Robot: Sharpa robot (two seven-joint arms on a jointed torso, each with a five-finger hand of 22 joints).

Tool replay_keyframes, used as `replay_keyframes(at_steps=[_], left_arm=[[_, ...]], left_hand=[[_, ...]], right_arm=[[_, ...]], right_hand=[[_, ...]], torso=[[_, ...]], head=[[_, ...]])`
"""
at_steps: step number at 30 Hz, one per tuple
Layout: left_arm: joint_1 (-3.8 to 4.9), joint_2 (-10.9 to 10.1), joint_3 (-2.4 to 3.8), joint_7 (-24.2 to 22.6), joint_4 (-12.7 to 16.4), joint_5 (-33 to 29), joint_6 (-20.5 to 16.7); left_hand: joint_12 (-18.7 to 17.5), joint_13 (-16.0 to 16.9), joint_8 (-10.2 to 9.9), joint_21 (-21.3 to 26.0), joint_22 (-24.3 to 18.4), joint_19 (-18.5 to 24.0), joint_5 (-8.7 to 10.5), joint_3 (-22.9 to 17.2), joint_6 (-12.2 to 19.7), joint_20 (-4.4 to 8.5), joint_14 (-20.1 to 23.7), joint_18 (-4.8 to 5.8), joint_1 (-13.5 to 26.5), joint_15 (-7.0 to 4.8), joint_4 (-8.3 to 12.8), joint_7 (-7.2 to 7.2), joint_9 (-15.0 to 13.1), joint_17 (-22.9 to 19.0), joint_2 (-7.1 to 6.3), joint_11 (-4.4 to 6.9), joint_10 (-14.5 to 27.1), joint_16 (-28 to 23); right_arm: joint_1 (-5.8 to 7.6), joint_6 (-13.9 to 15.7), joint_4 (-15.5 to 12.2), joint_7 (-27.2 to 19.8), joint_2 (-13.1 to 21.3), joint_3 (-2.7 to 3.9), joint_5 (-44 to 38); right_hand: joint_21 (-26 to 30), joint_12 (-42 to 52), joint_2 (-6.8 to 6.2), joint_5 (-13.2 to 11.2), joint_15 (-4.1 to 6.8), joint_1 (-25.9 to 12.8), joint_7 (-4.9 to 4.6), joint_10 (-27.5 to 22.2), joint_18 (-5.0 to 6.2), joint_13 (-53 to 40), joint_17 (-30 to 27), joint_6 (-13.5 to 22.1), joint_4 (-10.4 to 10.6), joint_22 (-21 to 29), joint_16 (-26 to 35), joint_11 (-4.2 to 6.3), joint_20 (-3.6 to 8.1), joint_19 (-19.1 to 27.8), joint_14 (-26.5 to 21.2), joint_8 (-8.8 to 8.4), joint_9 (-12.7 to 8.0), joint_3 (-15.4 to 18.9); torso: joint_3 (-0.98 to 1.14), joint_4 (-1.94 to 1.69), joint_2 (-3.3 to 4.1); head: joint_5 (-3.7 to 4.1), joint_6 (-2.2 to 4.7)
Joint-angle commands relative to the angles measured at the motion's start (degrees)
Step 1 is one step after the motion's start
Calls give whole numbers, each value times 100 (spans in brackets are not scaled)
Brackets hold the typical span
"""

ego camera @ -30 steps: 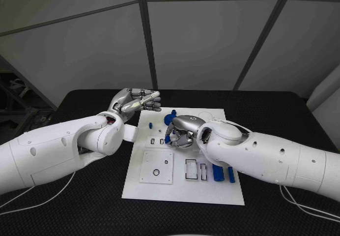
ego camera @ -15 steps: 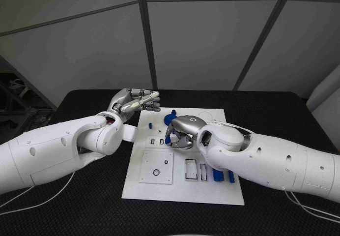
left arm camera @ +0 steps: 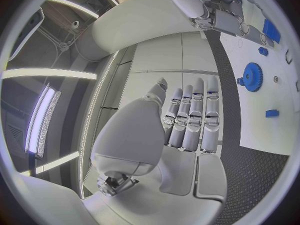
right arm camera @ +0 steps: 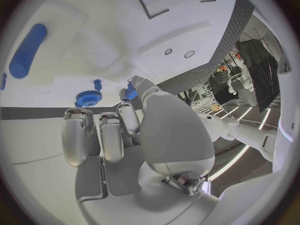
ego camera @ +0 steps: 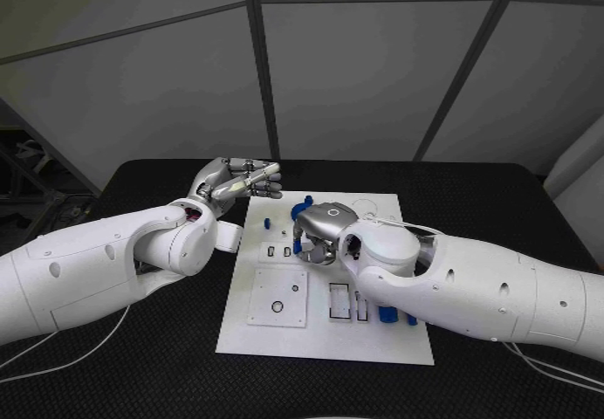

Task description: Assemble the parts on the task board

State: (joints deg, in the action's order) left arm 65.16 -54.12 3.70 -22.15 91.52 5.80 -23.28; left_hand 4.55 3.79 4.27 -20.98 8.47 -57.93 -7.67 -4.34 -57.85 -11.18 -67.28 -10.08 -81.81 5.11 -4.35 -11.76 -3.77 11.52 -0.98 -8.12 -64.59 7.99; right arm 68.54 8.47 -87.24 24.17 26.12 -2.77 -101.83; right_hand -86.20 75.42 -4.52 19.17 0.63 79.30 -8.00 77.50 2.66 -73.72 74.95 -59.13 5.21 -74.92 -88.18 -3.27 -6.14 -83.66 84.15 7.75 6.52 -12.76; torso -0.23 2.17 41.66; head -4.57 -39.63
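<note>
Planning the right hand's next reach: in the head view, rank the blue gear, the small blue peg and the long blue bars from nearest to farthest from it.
1. Blue gear, just beyond the right hand.
2. Small blue peg, toward the left arm's side.
3. Long blue bars, at the board's near right part, beside the right arm.

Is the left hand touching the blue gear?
Apart. In the left wrist view the left hand has its fingers straight and holds nothing; the blue gear lies on the board, with black table between them.
</note>
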Motion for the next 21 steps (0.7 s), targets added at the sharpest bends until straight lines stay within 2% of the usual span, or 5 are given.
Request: replay_keyframes(at_steps=[1, 6, 13, 21], left_arm=[[10, -1, 4, 11, -4, 33, 44], [11, 1, 4, 14, -7, 33, 42], [11, 10, 4, 18, -5, 33, 39], [13, 14, 5, 18, 2, 33, 38]], left_hand=[[-29, 3, -36, 24, -9, -17, 24, 8, -19, -6, -36, -30, 40, 22, 30, 0, 6, 9, -5, -23, -13, -24], [-29, 3, -36, 24, -9, -17, 24, 8, -19, -6, -36, -30, 40, 22, 30, 0, 6, 9, -5, -23, -13, -24], [-29, 3, -36, 24, -9, -17, 24, 8, -19, -6, -36, -30, 40, 22, 30, 0, 6, 9, -5, -23, -13, -24], [-29, 3, -36, 24, -9, -17, 24, 8, -19, -6, -36, -30, 40, 22, 30, 0, 6, 9, -5, -23, -13, -24]], right_arm=[[27, -453, 28, 441, -63, 3, -334], [40, -545, 49, 508, -167, 3, -399], [57, -673, 112, 498, -287, 3, -418], [66, -685, 174, 494, -358, 3, -420]], right_hand=[[-28, 25, 38, 22, 1, -23, 4, 34, -98, -4, 1190, -37, 3, -826, -26, 8, 21, -89, 511, 28, 7, -40], [-25, 22, 39, 23, 2, -24, 4, 32, -97, -1, 1184, -38, 4, -821, -23, 8, 21, -85, 509, 28, 7, -41], [-24, 25, 44, 26, 3, -29, 6, 36, -96, -5, 1180, -43, 8, -818, -21, 10, 23, -83, 508, 30, 9, -45], [-21, 24, 43, 25, 4, -33, 7, 36, -95, -4, 1176, -44, 10, -814, -19, 10, 24, -79, 507, 31, 10, -45]], torso=[[-2, -4, 4], [5, -5, 9], [2, -13, 6], [11, -6, 8]], head=[[-1, -1], [-13, 2], [-27, -13], [-49, -23]])
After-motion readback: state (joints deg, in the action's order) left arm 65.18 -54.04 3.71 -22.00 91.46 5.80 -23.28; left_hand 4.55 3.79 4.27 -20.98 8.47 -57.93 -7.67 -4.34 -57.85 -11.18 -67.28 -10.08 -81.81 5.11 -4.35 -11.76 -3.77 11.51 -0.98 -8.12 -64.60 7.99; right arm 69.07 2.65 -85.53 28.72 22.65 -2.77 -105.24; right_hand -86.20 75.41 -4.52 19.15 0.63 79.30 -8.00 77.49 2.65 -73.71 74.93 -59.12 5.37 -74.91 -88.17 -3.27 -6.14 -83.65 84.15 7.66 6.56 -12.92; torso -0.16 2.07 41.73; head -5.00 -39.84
